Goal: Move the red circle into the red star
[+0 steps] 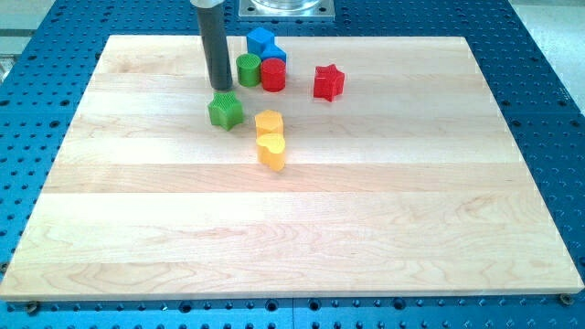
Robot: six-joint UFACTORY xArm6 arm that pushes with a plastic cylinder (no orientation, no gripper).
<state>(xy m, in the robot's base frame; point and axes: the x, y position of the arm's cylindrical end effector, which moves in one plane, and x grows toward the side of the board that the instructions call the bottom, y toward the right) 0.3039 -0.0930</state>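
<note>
My tip (220, 88) is resting on the board near the view's top, left of centre. The dark rod is standing nearly upright, running up out of the view's top edge.

My tip (221, 88) is sitting down on the wooden bench (292, 228) near the view's top, just above the green star (225, 111) and just left of the green circle (248, 69). The red circle (272, 74) is pressing against that green circle's right side, with the blue blocks (264, 43) crowding right behind the pair. The red star (327, 82) is standing apart to the right. Lower down, two yellow blocks (270, 138) are touching, one above the other.
</note>
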